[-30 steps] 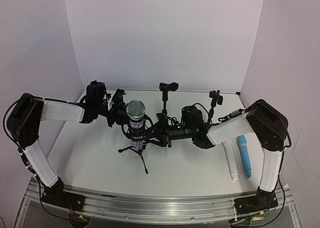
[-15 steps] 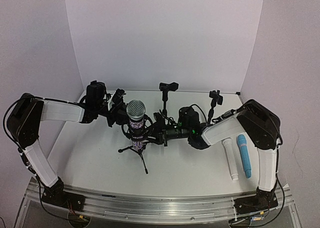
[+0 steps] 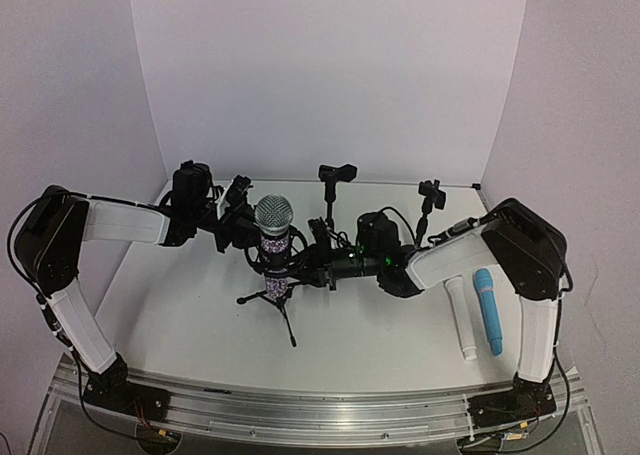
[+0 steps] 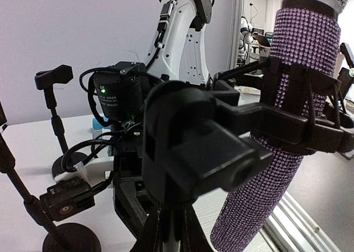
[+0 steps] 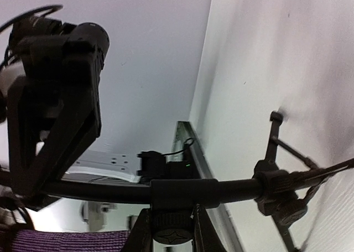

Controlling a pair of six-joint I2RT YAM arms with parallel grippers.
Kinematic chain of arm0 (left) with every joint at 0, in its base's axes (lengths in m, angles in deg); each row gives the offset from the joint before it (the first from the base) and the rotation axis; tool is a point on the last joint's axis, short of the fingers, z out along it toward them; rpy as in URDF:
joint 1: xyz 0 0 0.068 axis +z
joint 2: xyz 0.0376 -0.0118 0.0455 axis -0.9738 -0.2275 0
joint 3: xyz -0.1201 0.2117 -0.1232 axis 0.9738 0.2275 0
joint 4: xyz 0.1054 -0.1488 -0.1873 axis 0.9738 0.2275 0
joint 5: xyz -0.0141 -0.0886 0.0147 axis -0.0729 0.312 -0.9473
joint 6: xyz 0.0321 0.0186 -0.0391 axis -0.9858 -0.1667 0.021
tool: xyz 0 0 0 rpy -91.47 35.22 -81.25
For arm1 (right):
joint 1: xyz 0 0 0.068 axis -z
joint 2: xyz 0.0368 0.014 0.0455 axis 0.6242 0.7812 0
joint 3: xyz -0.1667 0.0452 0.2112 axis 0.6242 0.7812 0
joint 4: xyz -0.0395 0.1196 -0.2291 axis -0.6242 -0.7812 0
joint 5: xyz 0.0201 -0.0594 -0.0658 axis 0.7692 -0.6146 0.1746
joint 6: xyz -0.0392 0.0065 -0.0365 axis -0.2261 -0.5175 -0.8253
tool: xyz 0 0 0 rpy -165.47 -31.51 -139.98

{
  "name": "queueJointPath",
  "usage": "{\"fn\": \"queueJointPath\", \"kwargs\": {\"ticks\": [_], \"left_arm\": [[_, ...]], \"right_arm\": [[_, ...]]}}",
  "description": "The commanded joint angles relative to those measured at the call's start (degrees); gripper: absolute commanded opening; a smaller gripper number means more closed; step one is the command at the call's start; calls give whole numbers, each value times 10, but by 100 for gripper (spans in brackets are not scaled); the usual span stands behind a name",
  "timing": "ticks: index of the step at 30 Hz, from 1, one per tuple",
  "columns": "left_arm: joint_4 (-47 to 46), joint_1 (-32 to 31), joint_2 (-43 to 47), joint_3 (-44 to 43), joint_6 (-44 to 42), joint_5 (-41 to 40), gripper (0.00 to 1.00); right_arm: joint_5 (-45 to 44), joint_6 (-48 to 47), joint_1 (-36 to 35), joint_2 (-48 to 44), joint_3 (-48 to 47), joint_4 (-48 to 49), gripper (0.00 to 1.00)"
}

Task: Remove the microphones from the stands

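Observation:
The microphone (image 3: pixel 272 220) has a silver grille and a purple sparkly body (image 4: pixel 276 124), and it stands upright in the clip of a black tripod stand (image 3: pixel 276 297). From the left, my left gripper (image 3: pixel 243 237) is shut on the stand's post just under the clip (image 4: pixel 193 141), with its fingers (image 4: pixel 148 230) on either side of the post. My right gripper (image 3: pixel 308 263) comes in from the right and is shut on the knob (image 5: pixel 172 230) of the stand's tube (image 5: pixel 182 191), lower down. A strip of the purple body (image 5: pixel 66 241) shows at the bottom left of the right wrist view.
Two empty black stands (image 3: pixel 336 175) (image 3: pixel 431 196) stand at the back. A white microphone (image 3: pixel 460 320) and a blue microphone (image 3: pixel 488 310) lie on the table at the right. White walls close in the sides and back, and a metal rail (image 3: pixel 320 410) runs along the front edge.
My right arm has slid a little to the left and its jaws have closed on the stand's knob. The left arm, the microphone and the stand have not moved.

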Motion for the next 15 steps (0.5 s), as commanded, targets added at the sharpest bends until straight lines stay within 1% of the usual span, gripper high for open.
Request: {"fn": "queueJointPath", "kwargs": {"ticks": [1, 3, 7, 10, 12, 15], "left_arm": [[-34, 3, -7, 0, 54, -15, 0], [-48, 3, -10, 2, 68, -17, 0], [-62, 4, -11, 9, 71, -23, 0], [-70, 4, -13, 15, 71, -26, 0], [-78, 3, -13, 21, 70, -27, 0], [-75, 3, -9, 35, 44, -32, 0]], "right_arm": [[-98, -452, -72, -100, -6, -214, 0], [-127, -546, -89, -103, -4, -222, 0], [-168, -649, -92, -104, 7, -222, 0], [-197, -747, -96, -104, 24, -222, 0], [-208, -796, -97, -98, 28, -222, 0], [-231, -842, -99, -86, 25, -219, 0]]}}
